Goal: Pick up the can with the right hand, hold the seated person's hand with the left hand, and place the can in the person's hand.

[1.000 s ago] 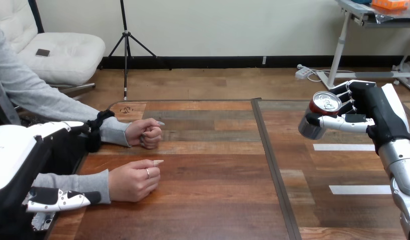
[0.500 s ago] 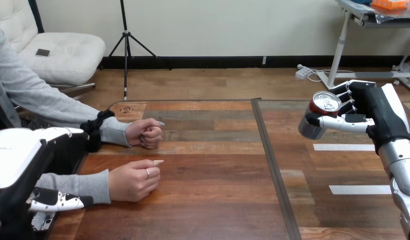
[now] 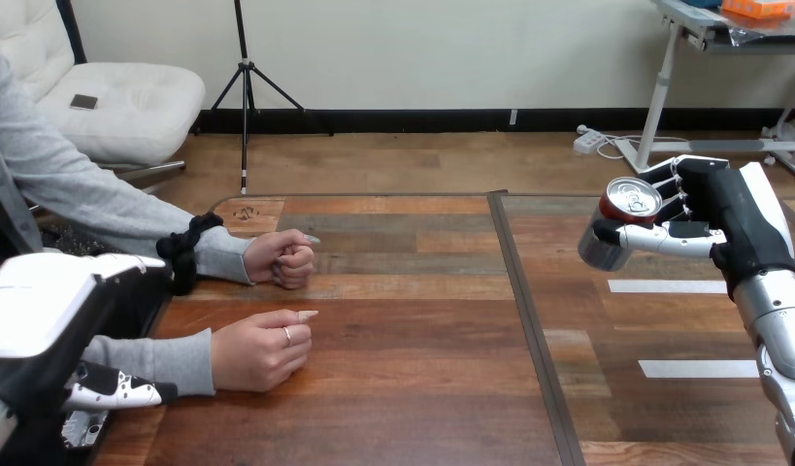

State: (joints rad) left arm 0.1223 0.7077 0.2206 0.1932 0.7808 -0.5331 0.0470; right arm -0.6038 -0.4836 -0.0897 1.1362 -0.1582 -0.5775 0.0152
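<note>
Clamped in right hand [image 3: 738,228] fingers [image 3: 665,238] above the tabletop [image 3: 422,388]: can [image 3: 618,210], tilted, long axis slanting, lid end uppermost, facing up and toward the camera.

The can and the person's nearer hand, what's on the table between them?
Nothing: in the head view, between the can in the right hand and the person's nearer hand is bare table, crossed by a dark seam.
</note>
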